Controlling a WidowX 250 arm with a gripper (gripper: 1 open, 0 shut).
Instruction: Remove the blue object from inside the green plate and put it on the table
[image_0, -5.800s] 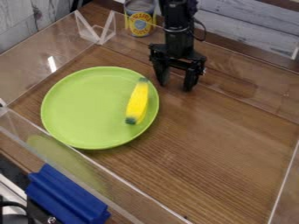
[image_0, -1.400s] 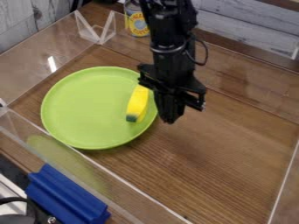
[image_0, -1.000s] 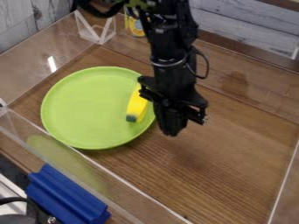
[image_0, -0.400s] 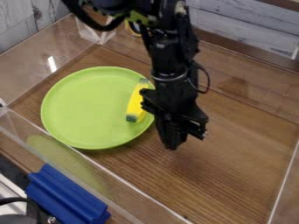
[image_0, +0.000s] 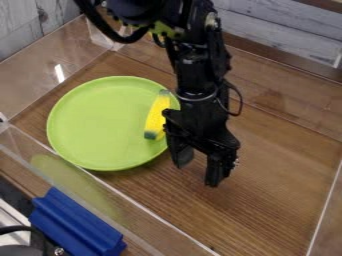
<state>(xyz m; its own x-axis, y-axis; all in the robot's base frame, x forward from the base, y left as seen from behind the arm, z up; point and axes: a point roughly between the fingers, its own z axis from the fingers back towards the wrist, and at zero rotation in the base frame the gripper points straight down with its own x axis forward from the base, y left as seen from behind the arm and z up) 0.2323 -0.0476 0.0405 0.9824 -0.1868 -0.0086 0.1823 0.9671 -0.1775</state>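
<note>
One banana piece (image_0: 158, 114), yellow with two dark greenish tips, lies inside the plate (image_0: 100, 125), near the right part of its rim as seen in the view. One dark tip points toward the bottom of the view. The plate is a single unit: round, lime green, with a shallow raised rim. It rests on the tabletop (image_0: 254, 205), which has a brown wood-grain surface.

One arm (image_0: 201, 85), black, extends down from the top of the view and stands beside the plate, on its right. It terminates in one pincer (image_0: 199, 168) with two fingers. The pincer is released: the two fingers stand apart, above the tabletop, to the right of the plate. The banana piece is beside the arm, to the left of the pincer. One thin black cable (image_0: 238, 92) loops out from the right side of the arm.

One block (image_0: 76, 226), blue and ridged, is located at the lower left, apart from the banana piece. One clear wall (image_0: 100, 200) passes between the plate and the block. One black cord (image_0: 16, 231) curves at the lower left edge of the view.
</note>
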